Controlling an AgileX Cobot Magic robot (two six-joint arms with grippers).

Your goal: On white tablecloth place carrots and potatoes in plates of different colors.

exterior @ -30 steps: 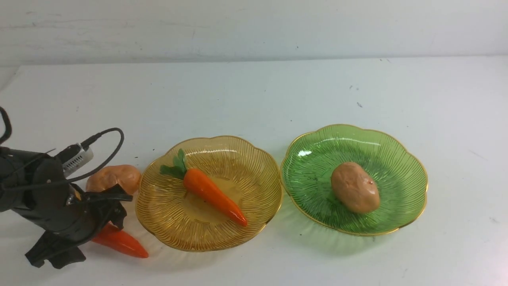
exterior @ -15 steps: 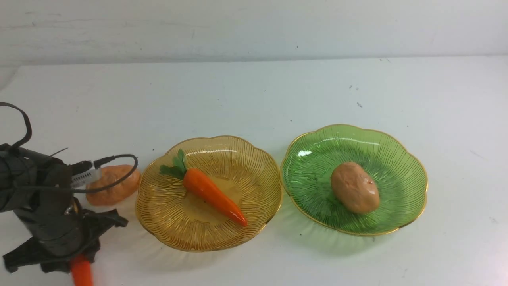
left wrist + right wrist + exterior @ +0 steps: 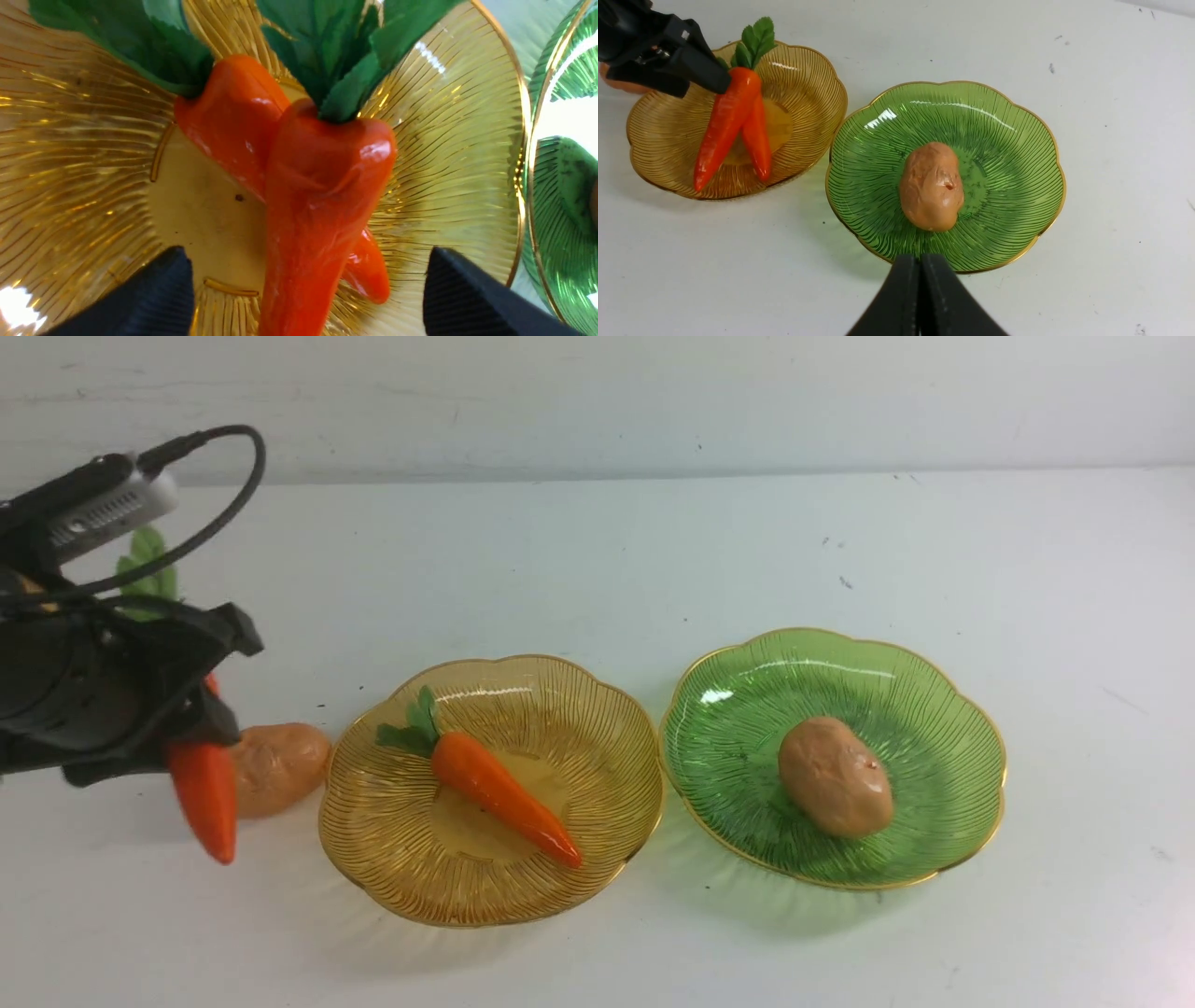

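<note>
My left jaws stood wide open and had let go of a carrot (image 3: 207, 798) in the amber plate (image 3: 373, 845). A loose potato (image 3: 285, 761) lay on the cloth to the left, almost touching that plate's rim. The amber plate and the green plate (image 3: 738, 709) sat side by side, their scalloped edges nearly meeting. A second carrot (image 3: 499, 793) lay slantwise in the amber plate under the first. The other potato (image 3: 834, 777) lay in the middle of the green one. Wide bare cloth ran behind both plates to the far edge, and also to the right of the green plate.

Half a second earlier my left arm had been at the near left corner, with the carrot cut off by the bottom edge. A second earlier the carrot had been held above the cloth. Now it lay in the amber plate. The plates and what already lay in them had not moved.

In the front view, which lagged behind, the carrot still hid the loose potato's left part. My arm hid the carrot's upper body, so only its leaves (image 3: 145, 569) showed above. In my left wrist view the fingertips (image 3: 154, 298) stood well apart on either side of the carrot, and they were not pressing it. My right jaws were closed on nothing. Their tips (image 3: 903, 298) were pressed together and lined up with the green plate's rim in that view, and they were outside the front view.
</note>
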